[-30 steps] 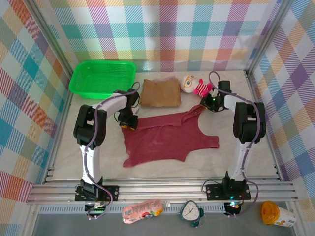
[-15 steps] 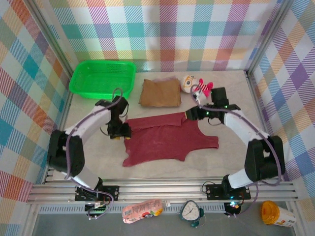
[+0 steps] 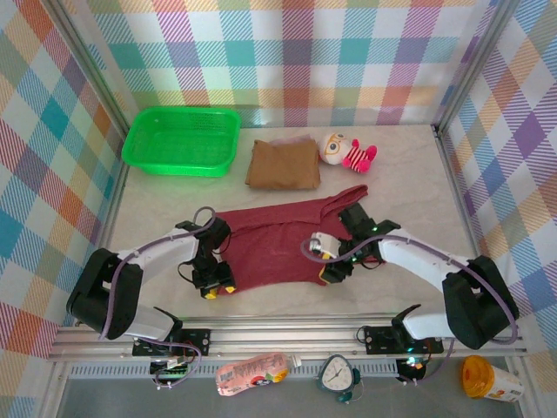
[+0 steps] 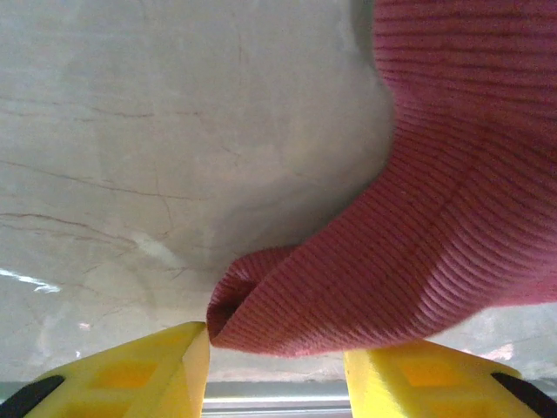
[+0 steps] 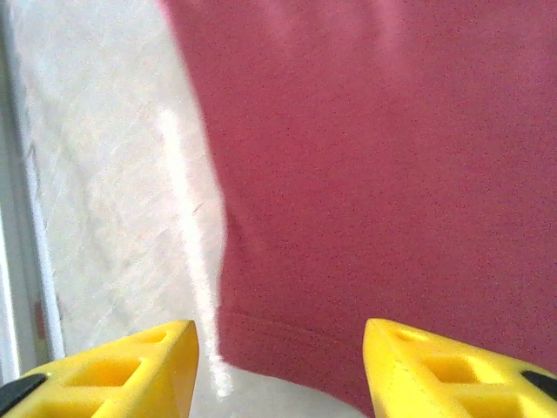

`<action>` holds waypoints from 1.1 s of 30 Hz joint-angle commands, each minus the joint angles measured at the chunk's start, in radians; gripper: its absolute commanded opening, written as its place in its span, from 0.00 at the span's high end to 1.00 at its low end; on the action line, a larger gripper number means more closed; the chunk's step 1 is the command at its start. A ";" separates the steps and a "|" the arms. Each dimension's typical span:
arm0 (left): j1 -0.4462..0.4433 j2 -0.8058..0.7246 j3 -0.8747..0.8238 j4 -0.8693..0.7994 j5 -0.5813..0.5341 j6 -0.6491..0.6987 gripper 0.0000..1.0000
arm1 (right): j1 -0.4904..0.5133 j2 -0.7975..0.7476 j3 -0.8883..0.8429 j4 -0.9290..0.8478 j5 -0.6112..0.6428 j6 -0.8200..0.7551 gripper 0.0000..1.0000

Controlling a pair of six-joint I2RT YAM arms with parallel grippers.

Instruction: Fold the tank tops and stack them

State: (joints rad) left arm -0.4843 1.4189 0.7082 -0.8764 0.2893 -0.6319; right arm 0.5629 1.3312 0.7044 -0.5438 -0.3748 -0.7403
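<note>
The dark maroon-red tank top [image 3: 270, 239] lies spread flat mid-table. My left gripper [image 3: 218, 290] is at its near-left corner, open. In the left wrist view a rolled ribbed corner of the maroon tank top [image 4: 435, 209] sits just ahead of the left gripper [image 4: 277, 348], between the yellow fingers [image 4: 165, 370]. My right gripper [image 3: 331, 266] is open at the near-right hem. The right wrist view shows the hem corner of the maroon tank top [image 5: 365, 174] in front of the right gripper [image 5: 278, 348]. The tan-brown tank top [image 3: 281, 164] lies folded at the back. The mauve-pink one peeks out behind it.
A green basket [image 3: 183, 139] stands at the back left. A pink-and-white striped plush toy [image 3: 345, 151] lies right of the tan top. The metal rail [image 3: 287, 331] runs along the table's near edge, close behind both grippers.
Both arms have swung from the tank top's far edge to its near edge: the left from the far-left corner to the near-left corner, the right from the strap to the near-right hem.
</note>
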 commanded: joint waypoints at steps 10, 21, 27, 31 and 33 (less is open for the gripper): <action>-0.028 0.054 -0.047 0.059 -0.007 -0.020 0.64 | 0.137 0.119 -0.029 0.083 0.135 -0.082 0.50; -0.052 0.042 0.020 -0.040 -0.050 -0.001 0.97 | 0.176 0.112 -0.019 0.027 0.237 -0.041 0.81; -0.068 -0.028 0.083 -0.110 -0.025 -0.028 1.00 | 0.161 0.031 0.022 -0.070 0.174 -0.025 0.91; -0.059 -0.046 0.120 -0.132 -0.019 -0.028 1.00 | 0.107 0.047 0.079 -0.118 0.120 -0.034 0.92; -0.041 -0.039 0.134 -0.131 -0.012 -0.023 0.99 | 0.078 0.074 0.112 -0.140 0.088 -0.043 0.92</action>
State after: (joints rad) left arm -0.5392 1.3888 0.8124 -0.9615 0.2558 -0.6434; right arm 0.6704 1.3811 0.7639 -0.6109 -0.2108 -0.7715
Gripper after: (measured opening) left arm 0.048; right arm 0.091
